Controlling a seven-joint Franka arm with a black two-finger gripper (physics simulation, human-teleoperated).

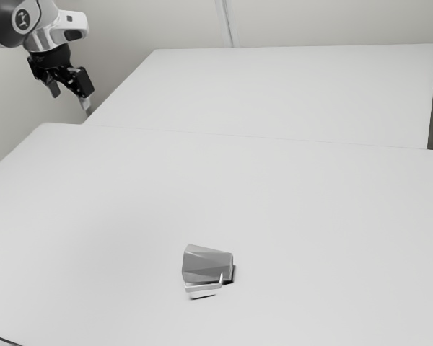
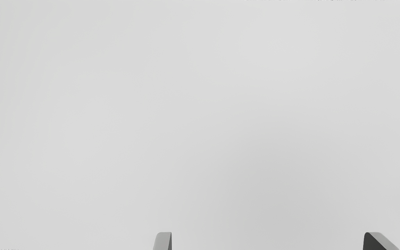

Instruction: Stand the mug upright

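Observation:
A grey faceted mug (image 1: 207, 264) lies on its side on the white table, toward the bottom middle of the exterior view, its handle toward that view's bottom edge. High up at the exterior view's left is my gripper (image 1: 71, 101), well apart from the mug and above table level. In the wrist view the fingers of the gripper (image 2: 267, 241) stand wide apart, with bare pale surface beyond them and nothing held between.
The white table (image 1: 317, 216) spreads around the mug. Behind it lies another flat white surface (image 1: 274, 86). A dark thin line (image 1: 1, 338) crosses the exterior view's bottom left corner.

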